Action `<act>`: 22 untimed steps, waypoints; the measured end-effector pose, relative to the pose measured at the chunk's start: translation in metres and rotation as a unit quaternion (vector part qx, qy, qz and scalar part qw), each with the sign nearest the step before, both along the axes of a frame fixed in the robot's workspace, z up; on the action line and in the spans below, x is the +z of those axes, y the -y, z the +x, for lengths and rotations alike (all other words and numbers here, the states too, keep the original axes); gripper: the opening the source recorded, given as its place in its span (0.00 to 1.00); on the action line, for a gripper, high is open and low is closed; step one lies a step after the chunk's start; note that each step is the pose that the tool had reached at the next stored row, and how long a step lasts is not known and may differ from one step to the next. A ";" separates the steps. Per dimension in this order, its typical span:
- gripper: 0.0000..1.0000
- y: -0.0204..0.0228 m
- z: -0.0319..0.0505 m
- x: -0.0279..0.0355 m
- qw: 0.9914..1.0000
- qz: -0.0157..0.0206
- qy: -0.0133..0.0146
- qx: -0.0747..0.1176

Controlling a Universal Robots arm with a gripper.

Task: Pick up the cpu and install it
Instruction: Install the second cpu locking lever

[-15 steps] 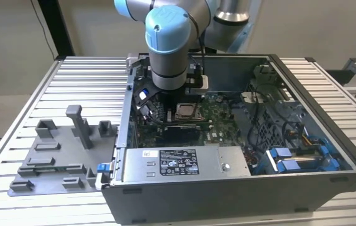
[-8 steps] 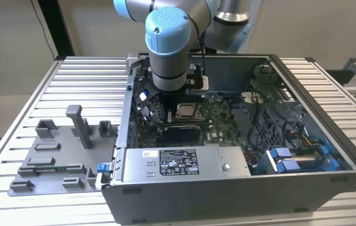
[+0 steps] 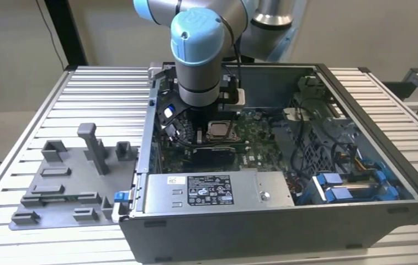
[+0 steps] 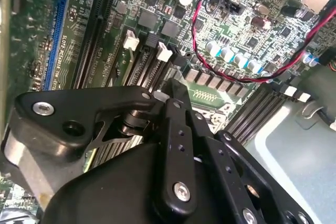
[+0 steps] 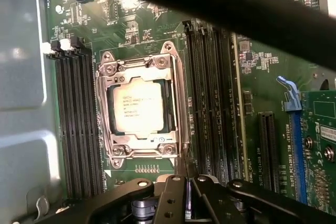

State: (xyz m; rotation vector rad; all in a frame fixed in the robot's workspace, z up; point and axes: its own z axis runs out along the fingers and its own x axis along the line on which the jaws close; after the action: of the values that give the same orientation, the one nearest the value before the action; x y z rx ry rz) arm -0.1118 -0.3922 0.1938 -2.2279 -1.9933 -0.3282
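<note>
jaws: closed. In the first wrist view the gripper [image 5: 181, 184] shows as black linkage. It isn't carrying the chip, since that lies on the board out in front.

what they're over: the green board [image 5: 131, 30] inside the computer case [image 3: 371, 110], low down and close to it.

nearest thing out from the jaws: the near edge of the metal socket frame [image 5: 177, 98], just ahead of the linkage.

cpu: the cpu [image 5: 138, 107] lies flat inside that frame, silver top up, with the frame all round it. I'd say it's already in its seat.

direction from the jaws: ahead and a bit off to one side, not straight under. In the exterior view the cpu [image 3: 219, 130] sits just beside the arm's wrist [image 3: 197, 66], on the exterior view's right.

long axis: none to speak of, it's near enough square. Its edges run parallel to the black memory slots [image 5: 210, 87] on both sides of the socket.

which arm: only one, so that's the one.

further out: the grey fixture plate [image 3: 61, 182] is well apart, outside the case on the exterior view's left.
</note>
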 end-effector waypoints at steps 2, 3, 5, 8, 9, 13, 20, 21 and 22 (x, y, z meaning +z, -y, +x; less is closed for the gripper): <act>0.00 0.0000 0.0000 0.0000 1.000 0.000 0.000 0.000; 0.00 0.0000 0.0000 0.0000 1.000 0.000 0.000 0.000; 0.00 0.0000 0.0000 0.0000 1.000 0.000 0.000 0.000; 0.00 0.0000 0.0000 0.0000 1.000 0.000 0.000 0.000; 0.00 0.0000 0.0000 0.0000 1.000 0.000 0.000 0.000; 0.00 0.0000 0.0000 0.0000 1.000 0.000 0.000 0.000; 0.00 0.0000 0.0000 0.0000 1.000 0.000 0.000 0.000; 0.00 0.0000 0.0000 0.0000 1.000 0.000 0.000 0.000; 0.00 0.0000 0.0000 0.0000 1.000 0.000 0.000 0.000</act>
State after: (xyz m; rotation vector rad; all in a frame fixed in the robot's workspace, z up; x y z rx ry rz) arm -0.1118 -0.3922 0.1939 -2.2279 -1.9933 -0.3281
